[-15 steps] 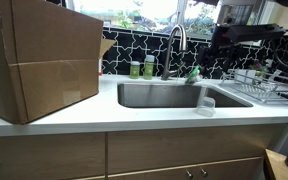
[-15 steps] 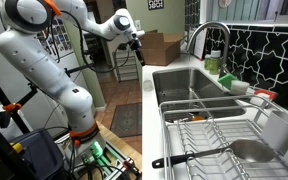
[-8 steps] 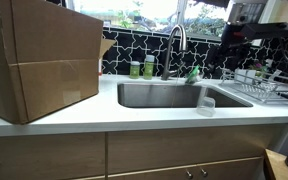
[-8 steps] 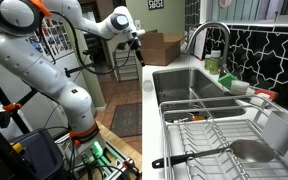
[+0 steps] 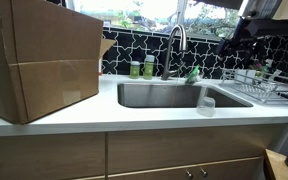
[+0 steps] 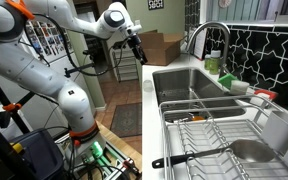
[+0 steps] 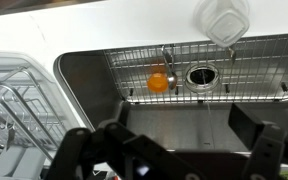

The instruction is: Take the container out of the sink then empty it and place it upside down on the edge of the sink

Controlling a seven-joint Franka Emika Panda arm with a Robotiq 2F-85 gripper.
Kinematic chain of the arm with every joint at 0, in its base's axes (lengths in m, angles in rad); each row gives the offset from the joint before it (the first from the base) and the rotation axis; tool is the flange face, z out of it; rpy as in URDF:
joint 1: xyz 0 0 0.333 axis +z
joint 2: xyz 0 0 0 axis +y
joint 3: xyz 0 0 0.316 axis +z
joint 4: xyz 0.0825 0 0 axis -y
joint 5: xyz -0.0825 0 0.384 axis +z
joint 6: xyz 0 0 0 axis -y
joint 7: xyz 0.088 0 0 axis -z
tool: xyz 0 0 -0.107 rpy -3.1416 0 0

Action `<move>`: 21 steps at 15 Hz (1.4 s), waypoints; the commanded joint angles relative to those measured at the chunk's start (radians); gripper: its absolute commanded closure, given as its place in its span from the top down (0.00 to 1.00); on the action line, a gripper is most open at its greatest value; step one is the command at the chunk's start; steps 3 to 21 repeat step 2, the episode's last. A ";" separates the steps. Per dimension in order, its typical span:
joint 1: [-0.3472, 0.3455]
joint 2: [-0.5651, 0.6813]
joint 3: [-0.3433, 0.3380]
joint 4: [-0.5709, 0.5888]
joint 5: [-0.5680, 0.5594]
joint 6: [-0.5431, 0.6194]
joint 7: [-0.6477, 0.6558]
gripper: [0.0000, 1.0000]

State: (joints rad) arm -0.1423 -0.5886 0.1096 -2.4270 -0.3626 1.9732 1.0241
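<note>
arm (image 5: 259, 25) has pulled up and away over the last second: in an exterior view it now sits higher and further toward the frame corner, off the sink (image 5: 144, 96). in an exterior view the tool (image 6: 136, 45) hangs high, well apart from the desk (image 6: 147, 100). container (image 5: 206, 104) has settled from a tilt to flat in the same spot; it stands on the desk right at the sink's front rim, outside the basin. also seen in an exterior view (image 6: 150, 85) and in the wrist view (image 7: 222, 20), on white desk just beside the sink edge.

tool (image 7: 174, 155) in the wrist view: fingers spread wide, nothing between them, so released and empty.

sink holds only a wire grid, the drain (image 7: 199, 75), a small orange thing (image 7: 158, 82) and a metal spoon; no container in it.

judgement: container is out of the sink and set on the edge, and the arm is retreating, so the task looks done or nearly done. can't tell for sure from these views whether it is upside down or fully emptied. clear plastic sitting close to the rim, could tip into the basin if bumped.
</note>
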 commanded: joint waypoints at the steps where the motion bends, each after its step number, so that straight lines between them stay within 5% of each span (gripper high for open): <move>1: -0.008 -0.004 0.007 -0.002 0.001 -0.001 0.005 1.00; 21: -0.010 -0.006 0.009 -0.005 -0.001 -0.001 0.010 1.00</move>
